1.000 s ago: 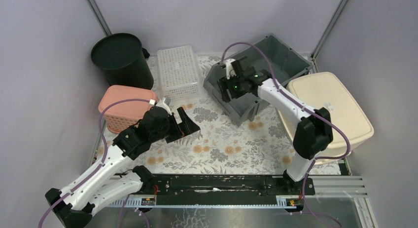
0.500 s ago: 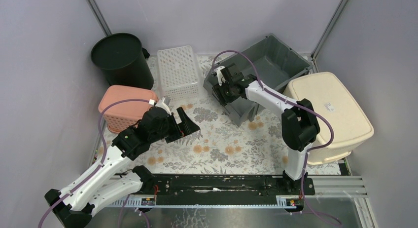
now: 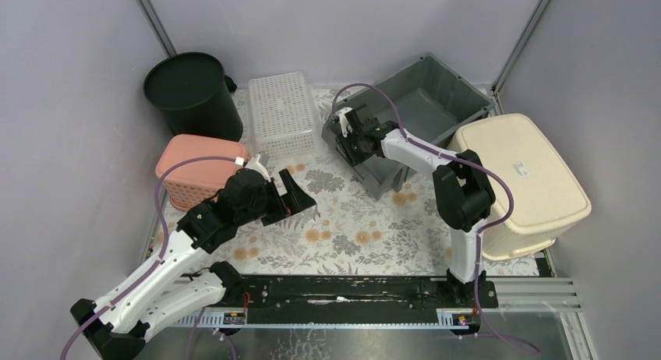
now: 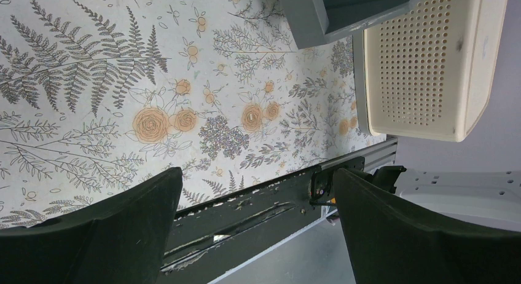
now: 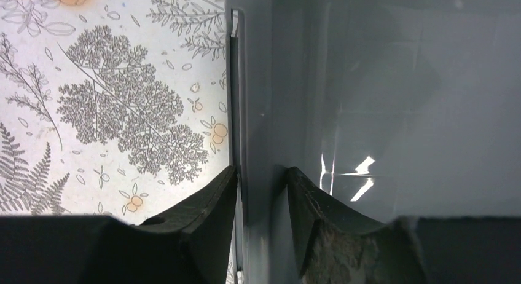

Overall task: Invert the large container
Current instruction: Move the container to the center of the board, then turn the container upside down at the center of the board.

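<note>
Flowered cloth [image 3: 351,220] is spread under everything. The right claw [image 5: 261,173] is being squeezed shut on the grey bin [image 3: 429,103], whose wall is between its fingers, so tipping can be started. The left claw [image 4: 257,173] is kept wide apart.

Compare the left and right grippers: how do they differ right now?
The left gripper is wide open and empty; the right gripper is part-open, closing on the wall of the grey bin between its fingers. The left gripper hangs over the floral mat; the right gripper sits at the grey bin's rim. Both have black fingers.
</note>
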Controlling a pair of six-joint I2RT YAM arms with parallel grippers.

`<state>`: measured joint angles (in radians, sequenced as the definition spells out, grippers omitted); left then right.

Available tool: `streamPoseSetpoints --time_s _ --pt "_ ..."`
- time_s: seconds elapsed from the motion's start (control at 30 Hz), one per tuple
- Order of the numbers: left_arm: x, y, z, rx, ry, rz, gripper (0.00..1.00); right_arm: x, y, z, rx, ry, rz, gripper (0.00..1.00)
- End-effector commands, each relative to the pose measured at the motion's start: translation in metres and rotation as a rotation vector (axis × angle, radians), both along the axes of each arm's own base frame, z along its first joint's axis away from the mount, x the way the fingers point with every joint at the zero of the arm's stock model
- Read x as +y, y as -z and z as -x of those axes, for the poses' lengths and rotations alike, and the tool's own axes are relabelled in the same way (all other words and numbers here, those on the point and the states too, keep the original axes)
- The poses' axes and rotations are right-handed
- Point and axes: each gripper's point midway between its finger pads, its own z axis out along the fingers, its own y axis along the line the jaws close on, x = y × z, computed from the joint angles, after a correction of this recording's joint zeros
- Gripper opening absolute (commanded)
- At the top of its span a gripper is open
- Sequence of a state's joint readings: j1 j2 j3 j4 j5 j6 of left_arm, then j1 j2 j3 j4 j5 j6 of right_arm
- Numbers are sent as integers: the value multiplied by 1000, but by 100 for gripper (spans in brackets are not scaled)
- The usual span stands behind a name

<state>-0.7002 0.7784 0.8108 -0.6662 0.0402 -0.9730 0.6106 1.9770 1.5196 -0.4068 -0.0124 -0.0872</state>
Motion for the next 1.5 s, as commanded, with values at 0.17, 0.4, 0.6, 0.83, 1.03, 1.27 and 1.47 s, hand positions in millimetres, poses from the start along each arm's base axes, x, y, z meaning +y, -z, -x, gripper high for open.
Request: streamPoseSetpoints --time_s 0.17,0.4,0.6,0.83,1.03,1.27,1.47 --pt "1 -1 -3 -20 -12 3 100 7 13 -5 4 -3 0 35" --pt "1 -1 -3 -21 -12 5 100 10 18 -3 30 -13 -1 44" --pt "0 0 -3 -18 -9 4 100 12 19 2 48 -20 -13 100" --pt "0 0 -4 -21 -9 1 100 22 -6 5 35 -39 -129 99" --pt "1 -5 -4 -30 -14 5 100 28 -31 2 55 -45 -297 99" --pt "0 -5 -4 -24 -11 6 100 8 -13 -12 84 15 -175 80" --pt "-1 -6 -5 -27 -10 7 100 1 -6 -13 84 43 -145 16"
